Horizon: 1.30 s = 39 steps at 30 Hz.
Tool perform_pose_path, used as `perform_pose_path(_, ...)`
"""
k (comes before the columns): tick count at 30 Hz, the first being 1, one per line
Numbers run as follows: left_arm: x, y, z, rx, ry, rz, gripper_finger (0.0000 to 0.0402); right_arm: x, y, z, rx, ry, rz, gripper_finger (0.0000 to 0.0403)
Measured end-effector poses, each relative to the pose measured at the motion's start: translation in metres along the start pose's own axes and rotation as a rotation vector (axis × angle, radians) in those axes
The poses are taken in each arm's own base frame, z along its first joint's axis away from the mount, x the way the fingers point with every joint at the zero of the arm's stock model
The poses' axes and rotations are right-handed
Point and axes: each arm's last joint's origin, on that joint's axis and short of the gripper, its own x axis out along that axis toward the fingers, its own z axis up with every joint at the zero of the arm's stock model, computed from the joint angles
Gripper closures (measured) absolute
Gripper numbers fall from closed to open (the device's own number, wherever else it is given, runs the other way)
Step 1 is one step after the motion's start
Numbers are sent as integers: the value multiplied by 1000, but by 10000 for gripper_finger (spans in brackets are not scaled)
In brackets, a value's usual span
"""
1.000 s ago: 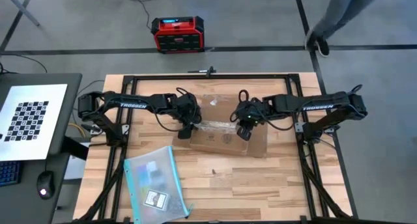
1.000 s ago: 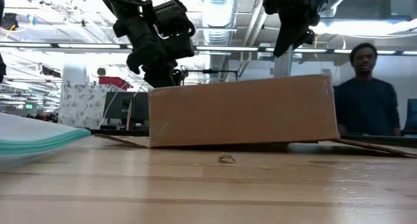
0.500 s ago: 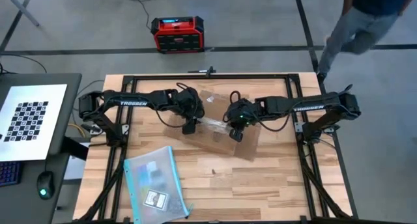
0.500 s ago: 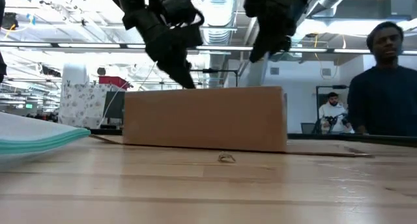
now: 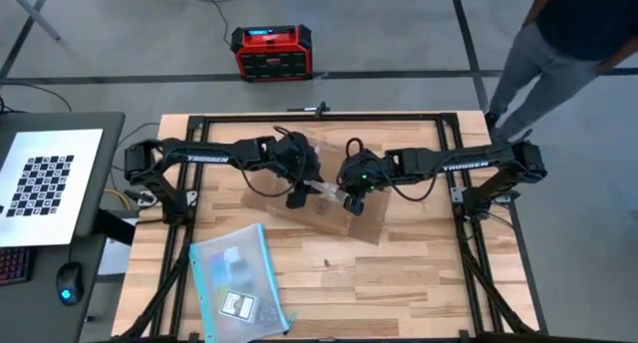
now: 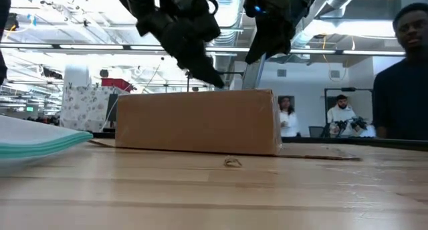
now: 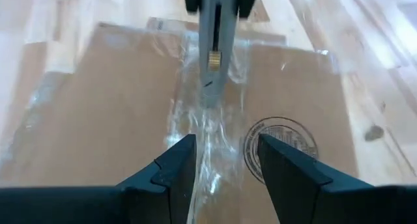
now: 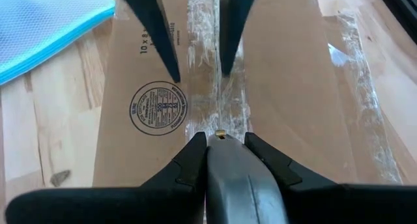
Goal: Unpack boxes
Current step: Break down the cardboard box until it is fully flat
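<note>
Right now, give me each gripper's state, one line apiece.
Left gripper: open, empty, over the cardboard box's taped seam.
Right gripper: closed on a grey blade tool with its tip at the clear tape.

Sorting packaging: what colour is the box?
Plain brown cardboard box with clear tape; best in the right wrist view.

Box [image 5: 334, 198] mid-table, both tools above it, pouch [image 5: 237, 281] near front-left

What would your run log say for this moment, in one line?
box: top seam taped | right hand: shut on grey blade tool, at tape seam | left hand: open above seam
</note>
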Motion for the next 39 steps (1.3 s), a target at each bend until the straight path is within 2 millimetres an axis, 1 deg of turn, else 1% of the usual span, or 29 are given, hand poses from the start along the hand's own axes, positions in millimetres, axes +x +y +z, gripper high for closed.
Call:
perform_pose_path(2, 12, 0, -3, 18, 4, -8, 253, 0, 0, 0, 5, -1, 0, 332)
perform_pose_path(6, 37, 2, -17, 37, 62, -34, 253, 0, 0, 0, 8, 4, -1, 332)
perform_pose_path(10, 48, 5, -23, 25, 94, -24, 253, 0, -1, -2, 6, 24, -7, 332)
perform_pose_path(14, 48, 6, -25, 22, 112, -14, 253, -1, -2, -4, 32, 49, -19, 332)
perform_pose_path(18, 46, 12, -29, 5, 135, 4, 253, -9, -3, -6, 63, 119, -45, 332)
perform_pose_path(23, 44, 19, -38, -26, 164, 20, 253, -20, -5, -12, 108, 238, -84, 332)
perform_pose_path(28, 42, 26, -44, -64, 170, 31, 253, -30, -3, -10, 189, 277, -109, 332)
perform_pose_path(34, 41, 30, -47, -73, 174, 38, 253, -45, -4, -6, 279, 278, -122, 332)
perform_pose_path(39, 40, 33, -49, -83, 184, 47, 253, -59, -6, -12, 314, 320, -113, 332)
